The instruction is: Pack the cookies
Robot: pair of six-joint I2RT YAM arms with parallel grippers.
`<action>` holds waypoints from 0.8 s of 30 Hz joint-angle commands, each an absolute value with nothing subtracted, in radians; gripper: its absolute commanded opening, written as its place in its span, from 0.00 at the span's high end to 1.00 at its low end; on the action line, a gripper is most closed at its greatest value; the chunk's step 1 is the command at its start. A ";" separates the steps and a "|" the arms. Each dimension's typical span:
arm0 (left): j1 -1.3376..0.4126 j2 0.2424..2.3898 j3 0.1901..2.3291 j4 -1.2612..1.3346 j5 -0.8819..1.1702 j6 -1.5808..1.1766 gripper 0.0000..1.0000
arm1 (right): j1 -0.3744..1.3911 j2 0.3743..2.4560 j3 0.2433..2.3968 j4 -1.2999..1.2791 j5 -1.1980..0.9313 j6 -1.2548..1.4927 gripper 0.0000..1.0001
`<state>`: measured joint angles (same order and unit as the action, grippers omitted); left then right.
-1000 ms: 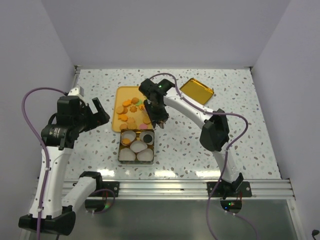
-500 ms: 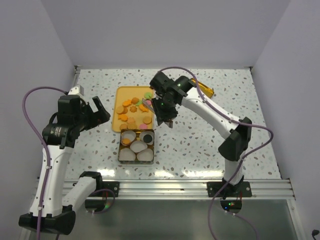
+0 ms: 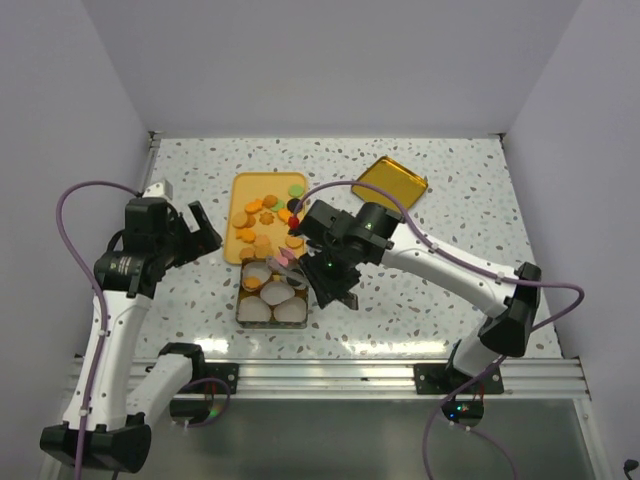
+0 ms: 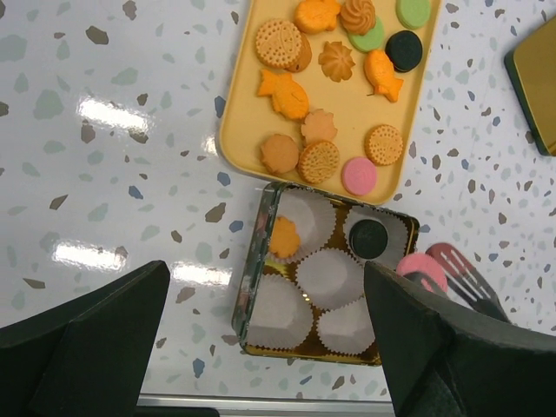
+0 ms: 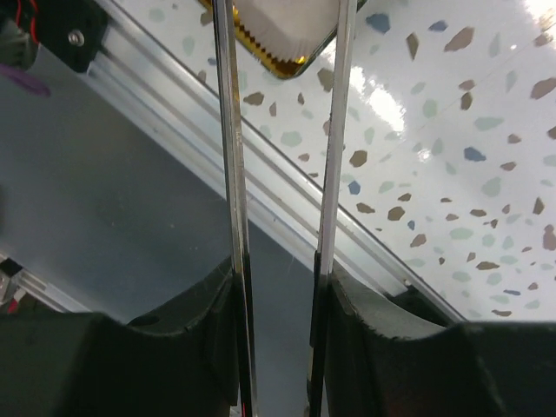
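Most cookies (image 4: pixel 282 94) lie on the yellow tray (image 4: pixel 347 100); one orange and one black sit in the tin (image 4: pixel 252 261) just beside it. The right gripper (image 3: pixel 285 265) pinches a pink cookie (image 4: pixel 415 263) with a pair of long metal tongs at the tin's rim. The left gripper (image 3: pixel 205 228) hangs wide open and empty.

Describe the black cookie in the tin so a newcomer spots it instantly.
On the speckled table, a gold tin lined with white paper cups sits beside the yellow tray. The black cookie lies in a cup on the tray side. It is the tin's only dark disc; its neighbour is an orange cookie.
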<state>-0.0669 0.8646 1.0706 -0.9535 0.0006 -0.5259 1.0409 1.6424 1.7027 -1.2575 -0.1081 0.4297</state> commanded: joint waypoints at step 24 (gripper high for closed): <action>-0.083 0.733 0.905 -0.845 -0.092 -0.393 0.00 | 1.149 1.652 1.548 -1.137 -0.172 0.466 0.67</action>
<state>-0.0757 0.7460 0.9020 -0.8959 -0.0765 -0.4217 1.1469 1.6482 1.5341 -1.1576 -0.1699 0.4572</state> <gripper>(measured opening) 0.997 0.374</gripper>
